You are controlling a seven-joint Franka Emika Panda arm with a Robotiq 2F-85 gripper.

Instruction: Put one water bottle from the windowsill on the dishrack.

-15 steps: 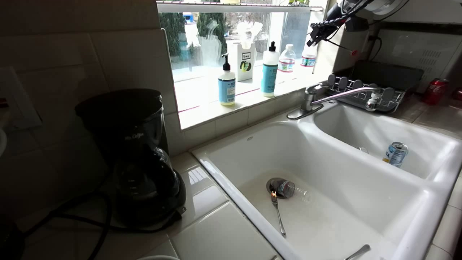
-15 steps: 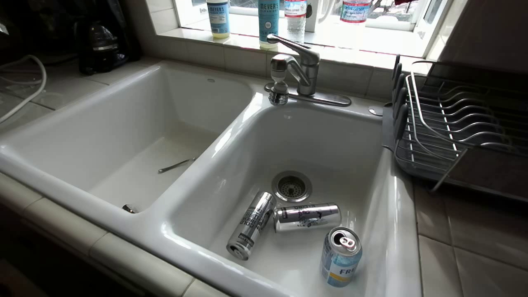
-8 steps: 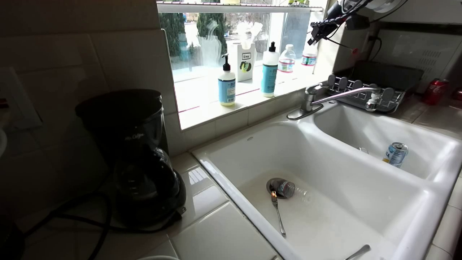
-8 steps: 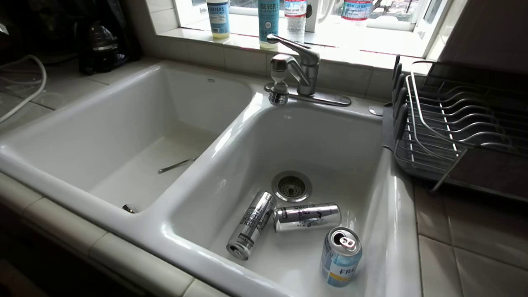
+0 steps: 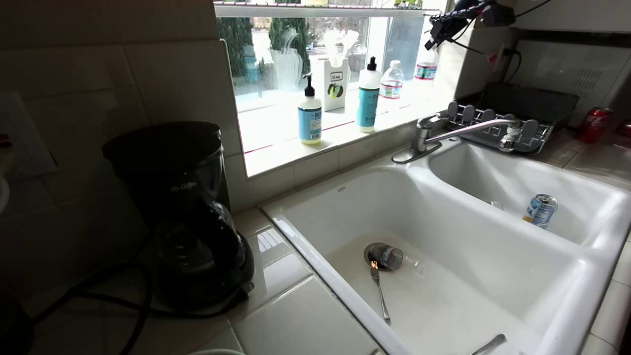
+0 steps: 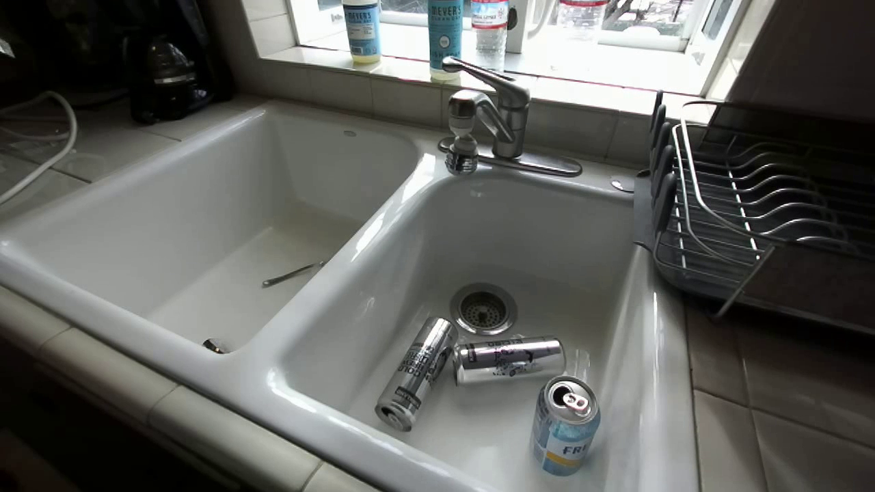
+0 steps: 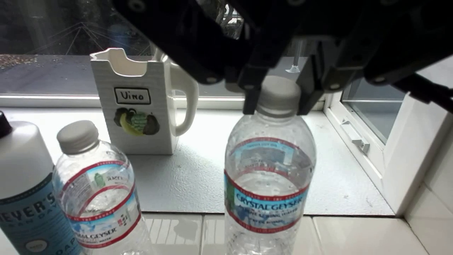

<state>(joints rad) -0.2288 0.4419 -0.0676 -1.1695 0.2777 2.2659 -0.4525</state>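
My gripper (image 7: 278,106) is shut on the pale cap of a clear water bottle (image 7: 267,205) with a red and blue label; a finger sits on each side of the cap. The bottle hangs upright, apparently lifted off the white windowsill (image 7: 184,184); its base is out of the wrist view. It also shows in both exterior views (image 5: 426,71) (image 6: 581,17). The gripper (image 5: 430,45) is above it, at the window's right end. A second water bottle (image 7: 102,212) stands on the sill to the left. The dark dishrack (image 6: 830,280) stands right of the sink.
Two soap bottles (image 5: 310,121) (image 5: 368,106) and a white Vino pitcher (image 7: 138,106) stand on the sill. The faucet (image 6: 511,123) rises between sill and white double sink (image 6: 328,225), which holds several cans (image 6: 509,359). The window's side wall (image 5: 461,74) stands close beside the gripper.
My gripper has moved up and a little to the right in an exterior view, with the bottle rising along with it. The second bottle and everything else stay where they were.
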